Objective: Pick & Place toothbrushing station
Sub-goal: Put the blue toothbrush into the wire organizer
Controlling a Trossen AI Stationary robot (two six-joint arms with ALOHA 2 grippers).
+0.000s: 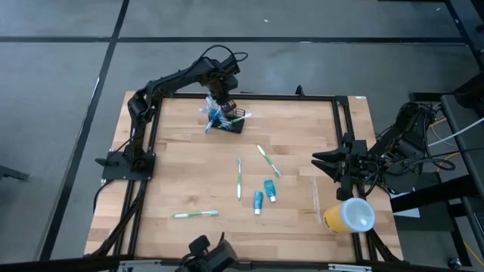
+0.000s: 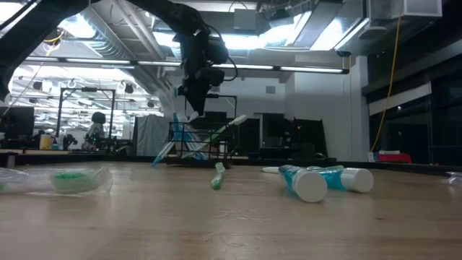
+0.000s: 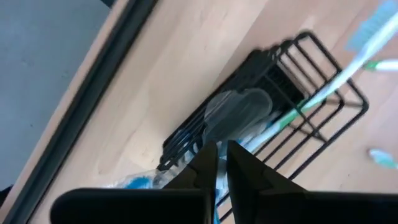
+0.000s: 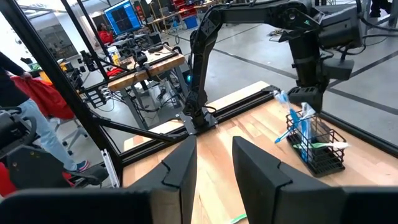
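Observation:
The toothbrushing station (image 1: 233, 125), a low black wire holder, stands on its base at the table's far left. It also shows in the left wrist view (image 3: 311, 93) and the right wrist view (image 4: 326, 155). A green-and-white toothbrush (image 3: 329, 84) leans in it, beside a blue toothbrush in clear wrap (image 4: 305, 127). My left gripper (image 3: 222, 152) hangs over the holder's end, pointing down, shut. My right gripper (image 4: 214, 162) waits open at the table's right edge (image 1: 321, 160). My left gripper comes from above, pointing down, and its fingers (image 3: 205, 165) are closed at the upper end of the clear wrap (image 3: 239, 115) that sticks up out of the holder. The fingertips hide the contact itself. The wrapped toothbrush stands in the station, leaning.
Loose toothbrushes (image 1: 239, 177) (image 1: 268, 160) (image 1: 197, 214) and two toothpaste tubes (image 1: 264, 196) lie mid-table. A yellow cup with a white lid (image 1: 349, 216) stands upright at the near right. A black frame rail (image 1: 287, 97) runs along the far edge.

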